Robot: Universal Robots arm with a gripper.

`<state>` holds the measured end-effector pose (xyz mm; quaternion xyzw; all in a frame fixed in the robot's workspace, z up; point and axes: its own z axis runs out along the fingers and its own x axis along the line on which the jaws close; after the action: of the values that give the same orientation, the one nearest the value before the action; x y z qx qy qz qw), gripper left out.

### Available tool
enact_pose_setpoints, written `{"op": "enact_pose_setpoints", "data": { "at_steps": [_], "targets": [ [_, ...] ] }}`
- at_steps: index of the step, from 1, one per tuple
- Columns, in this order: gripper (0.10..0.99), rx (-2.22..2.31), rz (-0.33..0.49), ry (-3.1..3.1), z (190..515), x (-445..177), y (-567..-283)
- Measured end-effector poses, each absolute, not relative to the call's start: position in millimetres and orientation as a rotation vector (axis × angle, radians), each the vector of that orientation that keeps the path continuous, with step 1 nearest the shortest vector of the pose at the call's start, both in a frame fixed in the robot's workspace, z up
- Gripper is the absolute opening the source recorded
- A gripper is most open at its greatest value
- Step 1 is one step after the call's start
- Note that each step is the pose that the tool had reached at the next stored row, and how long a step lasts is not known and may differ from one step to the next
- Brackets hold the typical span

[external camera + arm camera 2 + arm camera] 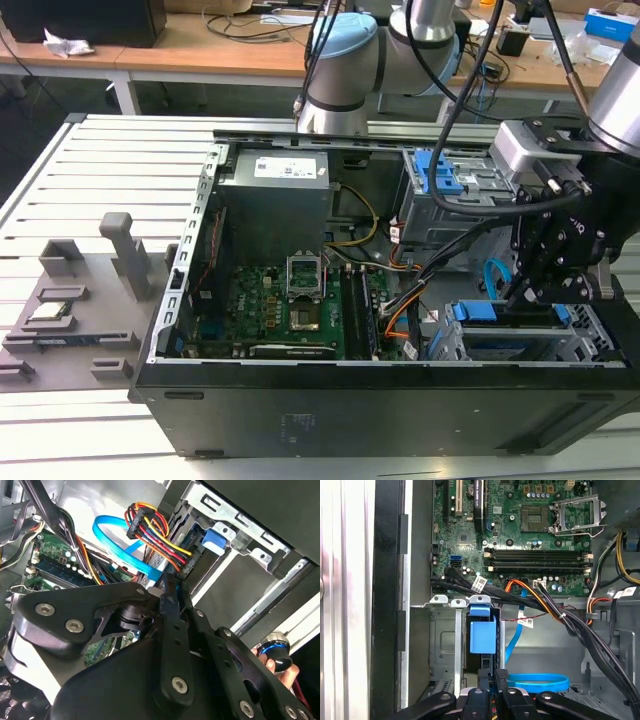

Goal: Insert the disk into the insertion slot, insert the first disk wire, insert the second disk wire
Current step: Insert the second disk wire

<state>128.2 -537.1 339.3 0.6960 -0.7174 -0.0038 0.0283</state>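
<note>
One disk point(510, 335) in its blue caddy sits inside the silver perforated insertion slot point(590, 345), at about four o'clock in the open computer case point(300, 400) in the exterior view. In the first wrist view the caddy's blue tab point(482, 632) stands between the cage's metal rails. Right at its back edge hangs the black end effector point(535, 290), its slim fingers point(170, 600) drawn close together on the plug end of the second disk wire, the flat blue one. Whether they actually pinch the plug I cannot tell. Just beside it curls the second disk wire point(537, 682), a flat blue loop standing up off the case floor. Further out, at nine o'clock from the cage, lies the green motherboard point(290, 310), and beyond it the grey power supply point(275, 200). Everything rests on a slatted white surface point(100, 170).
</note>
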Motion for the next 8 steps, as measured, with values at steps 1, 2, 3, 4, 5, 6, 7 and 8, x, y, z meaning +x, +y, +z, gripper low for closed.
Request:
{"op": "enact_pose_setpoints", "data": {
  "at_steps": [1, 2, 3, 4, 5, 6, 7, 8],
  "targets": [
    [0.165, 2.148, -0.012, -2.214, 339.2, 128.1, -537.1],
    [0.165, 2.148, -0.012, -2.214, 339.0, 128.1, -537.1],
    [0.165, 2.148, -0.012, -2.214, 339.0, 128.1, -537.1],
    [0.173, 2.148, -0.012, -2.214, 338.9, 128.1, -537.1],
    [0.239, 2.148, -0.012, -2.214, 338.7, 128.2, -537.1],
    [0.239, 2.148, -0.012, -2.214, 338.6, 128.1, -537.1],
    [0.239, 2.148, -0.012, -2.214, 339.0, 128.1, -537.1],
    [0.239, 2.148, -0.012, -2.215, 341.2, 128.1, -537.1]
  ]
}}
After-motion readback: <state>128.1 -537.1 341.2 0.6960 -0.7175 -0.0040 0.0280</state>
